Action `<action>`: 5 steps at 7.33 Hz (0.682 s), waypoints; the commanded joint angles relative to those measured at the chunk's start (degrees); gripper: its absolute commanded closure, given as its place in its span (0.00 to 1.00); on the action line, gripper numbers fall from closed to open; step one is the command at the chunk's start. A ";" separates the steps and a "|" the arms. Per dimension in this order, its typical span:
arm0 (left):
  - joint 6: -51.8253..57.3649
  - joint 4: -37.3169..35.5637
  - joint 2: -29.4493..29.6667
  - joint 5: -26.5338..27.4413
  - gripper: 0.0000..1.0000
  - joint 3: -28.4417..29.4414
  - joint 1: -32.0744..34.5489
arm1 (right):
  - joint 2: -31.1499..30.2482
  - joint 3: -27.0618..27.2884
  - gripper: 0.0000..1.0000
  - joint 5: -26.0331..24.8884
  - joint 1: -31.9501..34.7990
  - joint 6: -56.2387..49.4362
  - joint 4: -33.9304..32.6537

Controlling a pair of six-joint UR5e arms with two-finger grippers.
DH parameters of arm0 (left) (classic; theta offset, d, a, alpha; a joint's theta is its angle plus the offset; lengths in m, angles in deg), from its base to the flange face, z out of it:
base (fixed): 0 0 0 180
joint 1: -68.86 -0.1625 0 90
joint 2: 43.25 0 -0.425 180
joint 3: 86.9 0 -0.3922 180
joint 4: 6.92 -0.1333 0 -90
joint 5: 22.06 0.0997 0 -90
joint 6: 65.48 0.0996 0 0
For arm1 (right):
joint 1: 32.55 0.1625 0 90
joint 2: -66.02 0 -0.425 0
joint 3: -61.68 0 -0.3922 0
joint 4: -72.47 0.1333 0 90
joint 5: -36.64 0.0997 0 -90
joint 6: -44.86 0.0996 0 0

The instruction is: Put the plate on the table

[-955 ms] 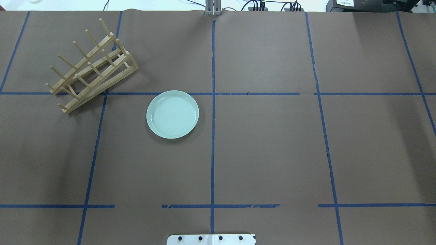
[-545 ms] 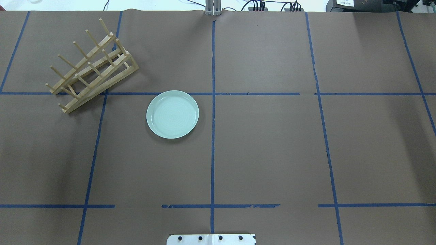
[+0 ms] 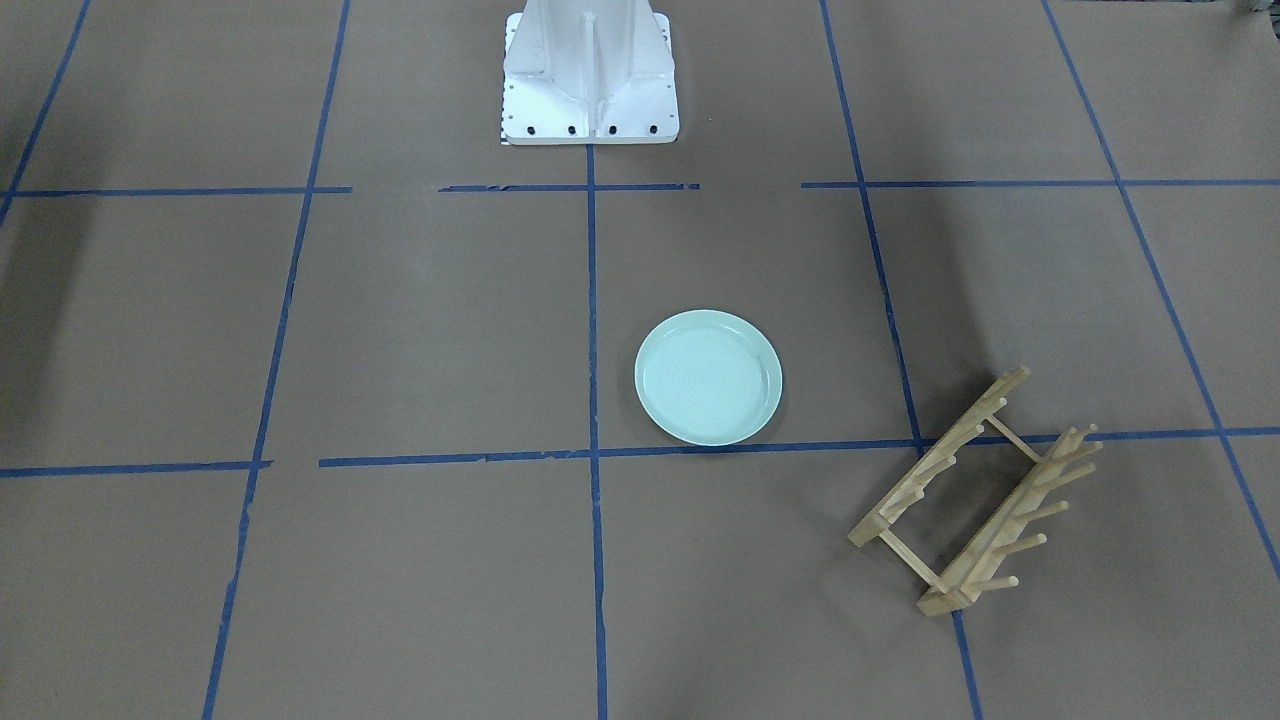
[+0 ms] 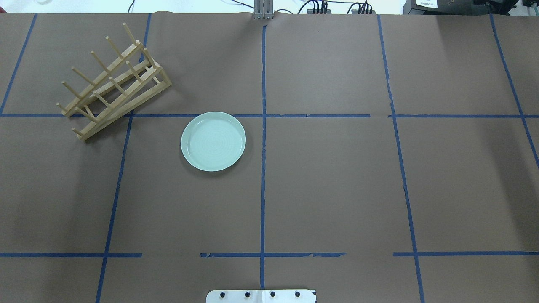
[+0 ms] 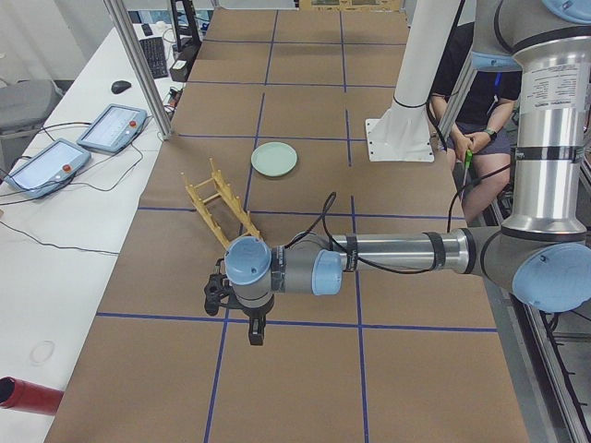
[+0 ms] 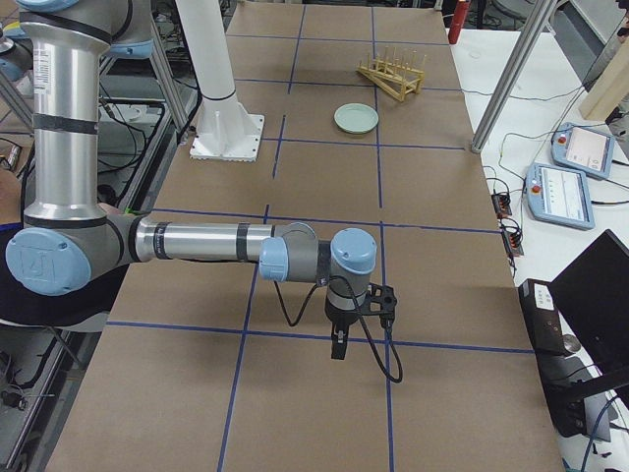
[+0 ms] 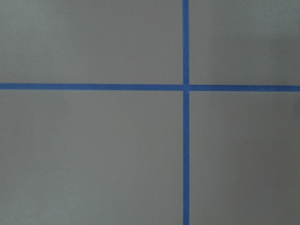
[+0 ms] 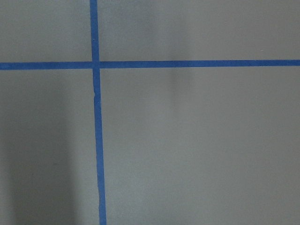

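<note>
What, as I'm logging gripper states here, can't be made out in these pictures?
- left gripper: seen only in the exterior left view, small and side-on, so open or shut cannot be told.
- right gripper: seen only in the exterior right view, with the same problem.
- Both wrist views: only the table and blue tape are in frame, with no fingers.
- operator: in the exterior left view, largely hidden behind the left arm.
</note>
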 commanded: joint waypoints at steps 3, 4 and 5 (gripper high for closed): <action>-0.29 -0.15 -0.42 0.15 0.00 0.08 0.26 | 0.00 0.00 0.00 0.00 0.02 -0.06 0.00; -0.38 -0.06 -0.34 0.24 0.00 -0.09 0.26 | 0.00 -0.09 0.00 0.00 0.02 -0.06 0.00; -0.38 -0.06 -0.08 0.24 0.00 -0.18 0.17 | 0.00 0.00 0.00 0.00 0.02 -0.06 0.00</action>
